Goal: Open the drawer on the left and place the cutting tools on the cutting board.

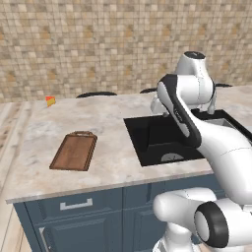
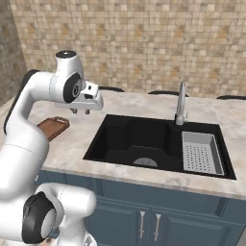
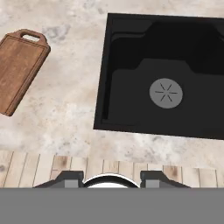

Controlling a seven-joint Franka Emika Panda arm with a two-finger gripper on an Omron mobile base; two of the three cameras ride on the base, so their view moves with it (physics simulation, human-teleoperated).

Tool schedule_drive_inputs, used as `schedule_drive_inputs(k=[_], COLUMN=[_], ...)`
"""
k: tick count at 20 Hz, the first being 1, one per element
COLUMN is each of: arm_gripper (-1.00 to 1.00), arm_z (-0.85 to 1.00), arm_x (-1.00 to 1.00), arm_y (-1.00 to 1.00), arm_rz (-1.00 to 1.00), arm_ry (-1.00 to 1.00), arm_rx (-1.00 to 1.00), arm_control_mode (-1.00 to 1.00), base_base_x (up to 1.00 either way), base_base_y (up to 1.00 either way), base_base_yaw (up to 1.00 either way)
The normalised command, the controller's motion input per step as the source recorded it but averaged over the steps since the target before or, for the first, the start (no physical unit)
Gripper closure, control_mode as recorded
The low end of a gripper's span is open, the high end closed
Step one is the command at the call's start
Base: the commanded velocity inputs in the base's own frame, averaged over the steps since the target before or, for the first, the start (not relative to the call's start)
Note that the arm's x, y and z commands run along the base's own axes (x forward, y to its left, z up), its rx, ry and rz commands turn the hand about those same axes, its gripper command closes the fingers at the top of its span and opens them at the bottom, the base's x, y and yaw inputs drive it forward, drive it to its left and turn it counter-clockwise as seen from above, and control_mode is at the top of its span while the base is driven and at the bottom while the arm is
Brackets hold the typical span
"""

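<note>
At lower left, the drawer (image 1: 76, 203) sits closed; the gripper (image 2: 79, 111), jaws apart and empty, could miss its slim handle (image 1: 76, 203).

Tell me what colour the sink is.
Black; the sink shows best in the hand view, set in a pale marbled counter.

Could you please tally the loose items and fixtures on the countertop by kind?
Cutting board: 1
Orange-yellow wedge: 1
Sink: 1
Faucet: 1
Strainer basket: 1
Total: 5
</note>
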Motion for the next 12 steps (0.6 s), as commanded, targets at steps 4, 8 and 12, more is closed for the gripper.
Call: schedule_drive_inputs(k=[4, 8, 12], arm_gripper=[-1.0, -1.0, -1.0], arm_z=[0.0, -0.24, -0.5], arm_x=[-0.04, -0.49, -0.72], arm_y=[0.0, 0.0, 0.53], arm_rz=[0.0, 0.03, 0.12], arm_ry=[-0.03, -0.03, -0.1], arm_rx=[0.0, -0.01, -0.1], arm_control_mode=[-1.0, -1.0, -1.0], base_base_x=[0.0, 0.0, 0.0], base_base_y=[0.0, 0.0, 0.0], base_base_yaw=[0.0, 0.0, 0.0])
